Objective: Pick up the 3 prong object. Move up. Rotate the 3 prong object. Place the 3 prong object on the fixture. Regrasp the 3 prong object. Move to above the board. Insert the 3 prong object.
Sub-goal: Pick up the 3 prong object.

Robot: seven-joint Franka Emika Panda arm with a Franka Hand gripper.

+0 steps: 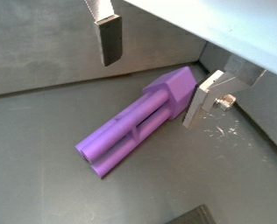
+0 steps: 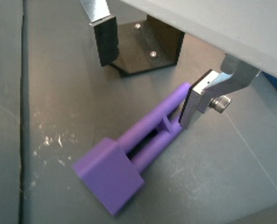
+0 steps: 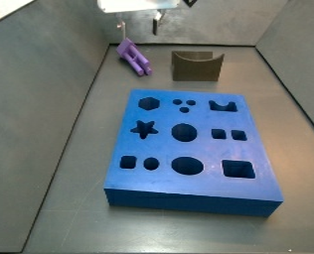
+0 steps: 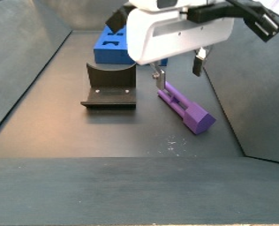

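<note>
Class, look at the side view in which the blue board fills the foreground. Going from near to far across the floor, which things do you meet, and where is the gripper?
Board → fixture → 3 prong object → gripper, hanging over the purple piece's far end.

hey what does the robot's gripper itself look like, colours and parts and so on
The gripper has two flat silver metal fingers with dark pads on their inner faces. One finger plate carries a small silver screw, clear in both wrist views. In a side view the body above them is a boxy white housing with black parts on top. No cables or markings are readable.
</note>
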